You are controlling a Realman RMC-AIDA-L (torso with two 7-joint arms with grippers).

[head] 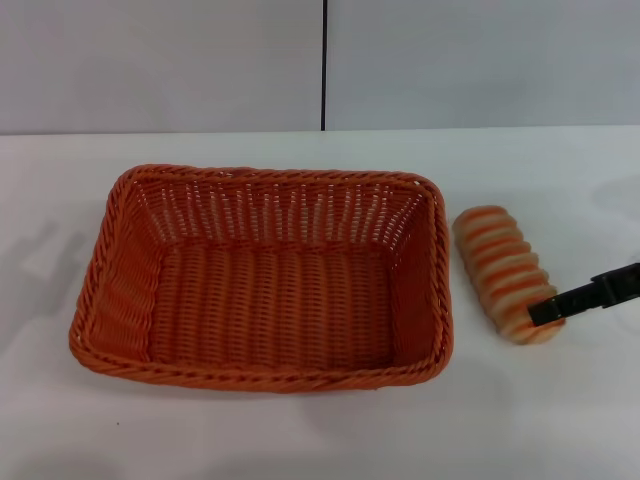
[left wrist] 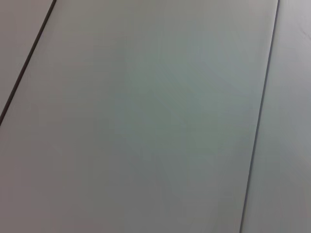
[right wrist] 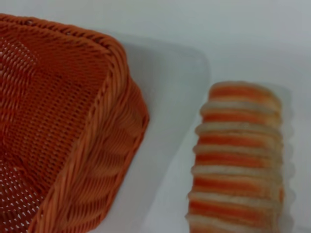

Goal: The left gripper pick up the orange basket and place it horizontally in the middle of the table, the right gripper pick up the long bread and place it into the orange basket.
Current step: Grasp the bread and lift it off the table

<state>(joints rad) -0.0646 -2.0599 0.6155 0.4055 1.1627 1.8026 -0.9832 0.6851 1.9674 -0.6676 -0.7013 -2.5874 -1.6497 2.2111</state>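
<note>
The orange basket [head: 262,278] sits nearest you in the head view, lying lengthwise across the middle of the table [head: 300,430] with nothing in it, so you can judge the first step done and the bread step as the one in hand. The right gripper [head: 590,295] reaches in from the right edge, and only one thin black finger of it shows, its tip lying over the near end of the long bread [head: 503,286]; whether it touches the loaf or hovers just above it is hard to tell from this angle, and you cannot tell whether the jaws stand apart or together. From that fingertip the loaf runs away toward the back of the table, and the basket's right wall stands just beyond the loaf on the side away from the arm, near but not touching it. The right wrist view confirms a bare strip of table between rim and loaf. The left gripper is out of sight, and its wrist camera sees only pale panels with dark seams. Your next move calls for jaws straddling the loaf across its narrow width, closing gently since it looks soft, then a lift high enough to clear the braided rim before carrying it over the basket floor.
</note>
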